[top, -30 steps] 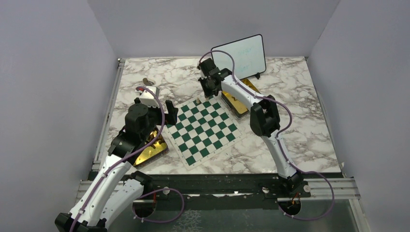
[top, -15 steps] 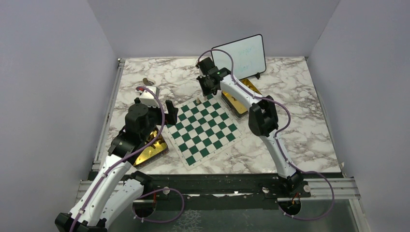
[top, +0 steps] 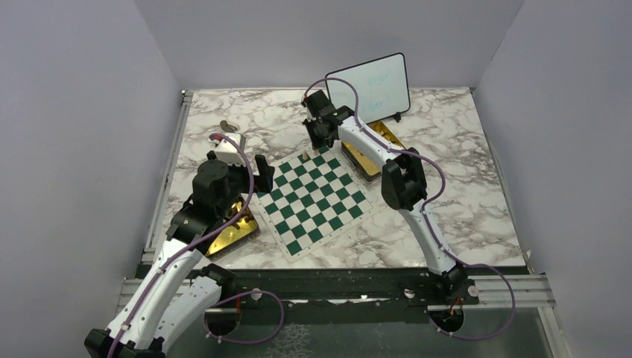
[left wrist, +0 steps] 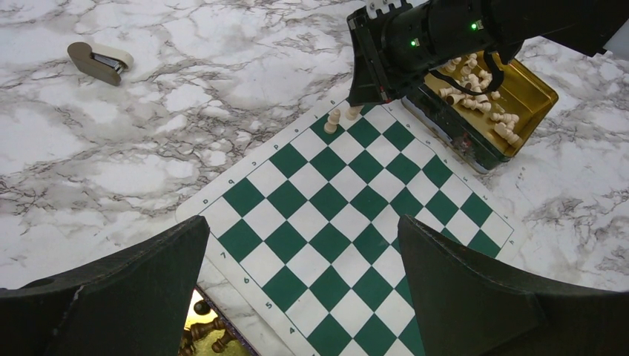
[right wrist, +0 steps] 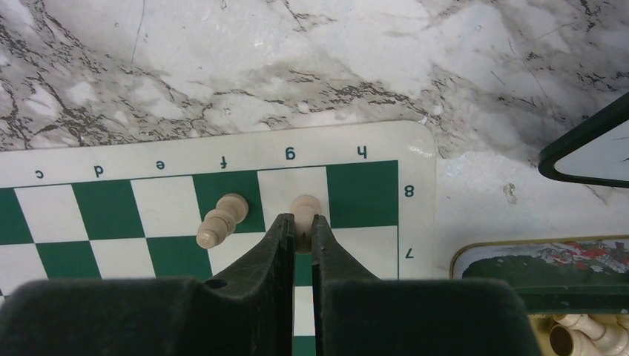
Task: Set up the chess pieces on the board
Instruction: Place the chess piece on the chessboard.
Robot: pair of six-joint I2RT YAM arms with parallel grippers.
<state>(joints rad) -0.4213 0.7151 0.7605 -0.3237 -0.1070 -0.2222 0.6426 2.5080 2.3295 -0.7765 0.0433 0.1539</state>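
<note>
The green-and-white board (top: 313, 198) lies at an angle mid-table. My right gripper (right wrist: 300, 221) is shut on a pale beige chess piece (right wrist: 304, 208) over the white corner-row square marked g; whether the piece touches the board I cannot tell. A second pale piece (right wrist: 221, 220) stands upright one square to the left, also visible as a pale piece (left wrist: 333, 121) in the left wrist view. My left gripper (left wrist: 303, 222) hangs open above the board's near-left part, holding nothing. In the top view the right gripper (top: 319, 142) is at the board's far corner and the left gripper (top: 253, 175) at its left edge.
A gold tin (left wrist: 519, 96) with several pale pieces sits right of the board. Another gold tin (left wrist: 204, 334) with dark pieces lies under my left arm. A small whiteboard (top: 370, 88) stands at the back. A stapler-like object (left wrist: 99, 59) rests far left.
The right gripper has shifted very slightly toward the far left with the pale piece still in it. The left arm has not moved.
</note>
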